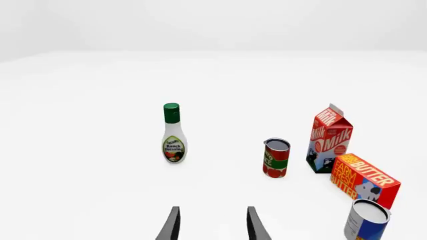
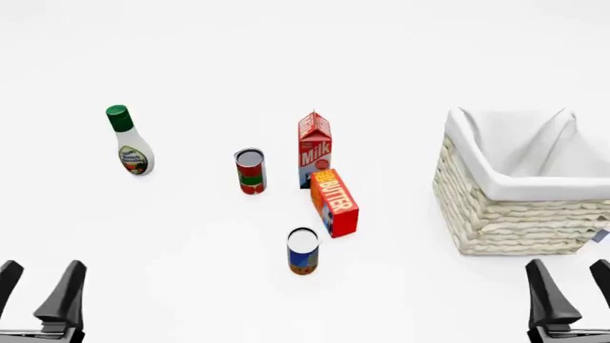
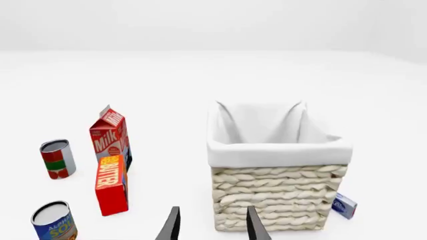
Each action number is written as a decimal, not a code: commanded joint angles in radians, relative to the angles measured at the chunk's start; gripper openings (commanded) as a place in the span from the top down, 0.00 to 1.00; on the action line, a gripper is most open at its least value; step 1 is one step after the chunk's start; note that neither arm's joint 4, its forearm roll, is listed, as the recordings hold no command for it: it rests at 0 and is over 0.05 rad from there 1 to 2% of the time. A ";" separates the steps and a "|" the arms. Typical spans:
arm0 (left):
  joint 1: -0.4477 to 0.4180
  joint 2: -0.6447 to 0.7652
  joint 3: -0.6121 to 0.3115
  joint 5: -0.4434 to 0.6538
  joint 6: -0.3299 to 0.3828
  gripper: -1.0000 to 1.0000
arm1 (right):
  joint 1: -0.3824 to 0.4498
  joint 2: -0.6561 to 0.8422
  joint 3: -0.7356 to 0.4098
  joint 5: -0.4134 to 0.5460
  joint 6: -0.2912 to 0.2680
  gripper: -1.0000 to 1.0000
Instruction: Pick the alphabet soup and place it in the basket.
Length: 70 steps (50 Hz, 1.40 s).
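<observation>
soup (image 2: pixel 303 251): standing upright near-centre, just nearer than the butter (image 2: pixel 335 202), untouched
basket (image 2: pixel 496 207): far right, open top ready for a drop
my left gripper (image 2: pixel 38 286): fingers spread wide, holding nothing, parked near-left
my right gripper (image 2: pixel 570 284): same, wide and empty, near the basket

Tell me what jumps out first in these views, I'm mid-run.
The big white wicker basket at the right dominates. Mid-table, a red milk carton stands with a butter box just in front. The blue soup can stands nearest the arms, untouched; both grippers hang open.
</observation>
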 commanded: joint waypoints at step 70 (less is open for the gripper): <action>0.000 0.004 -0.003 -0.001 0.000 0.00 | 0.459 0.634 -0.249 -0.424 -0.065 0.00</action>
